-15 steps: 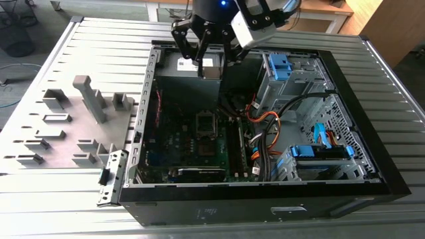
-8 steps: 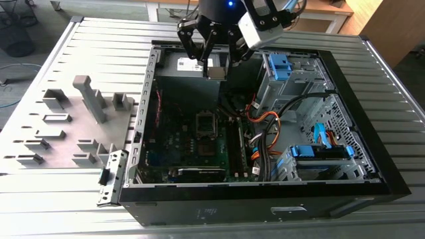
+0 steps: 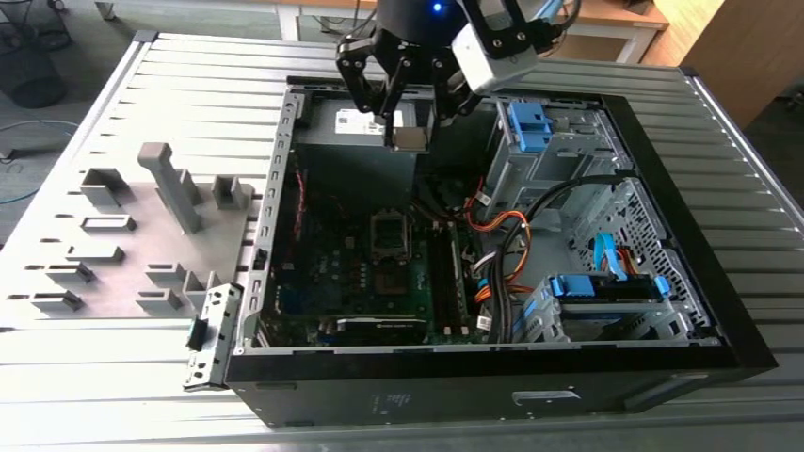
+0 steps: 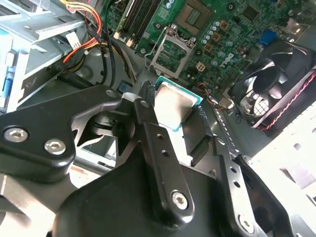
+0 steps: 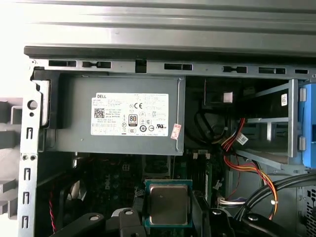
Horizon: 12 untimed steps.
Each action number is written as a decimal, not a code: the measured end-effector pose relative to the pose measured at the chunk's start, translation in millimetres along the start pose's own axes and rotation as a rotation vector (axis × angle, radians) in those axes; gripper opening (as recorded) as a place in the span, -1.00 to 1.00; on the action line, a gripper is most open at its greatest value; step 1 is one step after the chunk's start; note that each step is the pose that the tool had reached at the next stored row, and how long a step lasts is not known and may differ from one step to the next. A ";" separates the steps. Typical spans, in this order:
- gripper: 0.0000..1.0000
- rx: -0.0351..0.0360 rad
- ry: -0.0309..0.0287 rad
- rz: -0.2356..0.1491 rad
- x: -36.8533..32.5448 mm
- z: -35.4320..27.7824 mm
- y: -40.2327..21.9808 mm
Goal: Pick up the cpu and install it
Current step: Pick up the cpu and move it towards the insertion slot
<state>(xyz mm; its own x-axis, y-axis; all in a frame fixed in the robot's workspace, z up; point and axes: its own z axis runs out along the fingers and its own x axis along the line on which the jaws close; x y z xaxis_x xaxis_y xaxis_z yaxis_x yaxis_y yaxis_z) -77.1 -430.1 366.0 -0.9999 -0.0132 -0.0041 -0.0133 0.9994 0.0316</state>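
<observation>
The arm (image 3: 421,21) comes in from above, its dark wrist sitting directly over the gripper (image 3: 408,132), and the black linkage fingers (image 3: 361,87) point straight down. The jaws are drawn in on the cpu (image 3: 410,139), which lies flat between the fingertips. In both wrist views it is pinched by two opposite edges, with one finger on either side.

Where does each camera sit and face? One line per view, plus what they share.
Exterior view: off the arm, above the open computer case, looking down into it; shows the arm and gripper holding the cpu.
First wrist view: on the arm, facing the power supply past gripper and cpu.
Second wrist view: on the arm, looking past the fingers toward the motherboard.
Shared: all show the cpu.
</observation>
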 end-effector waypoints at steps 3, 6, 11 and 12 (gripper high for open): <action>-0.06 0.0010 0.0000 0.000 0.1 -0.1 -2.6; -0.06 0.0017 0.0000 0.000 0.1 -0.2 -6.0; -0.06 0.0037 0.0001 0.000 0.3 -0.4 -11.2; -0.06 0.0038 0.0000 0.000 0.3 -0.3 -11.3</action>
<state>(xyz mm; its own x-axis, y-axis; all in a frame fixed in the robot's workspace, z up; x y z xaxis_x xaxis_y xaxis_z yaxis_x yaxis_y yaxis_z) -77.3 -441.4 365.9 -0.9999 -0.0129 -0.0041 -0.0130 0.9995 0.0278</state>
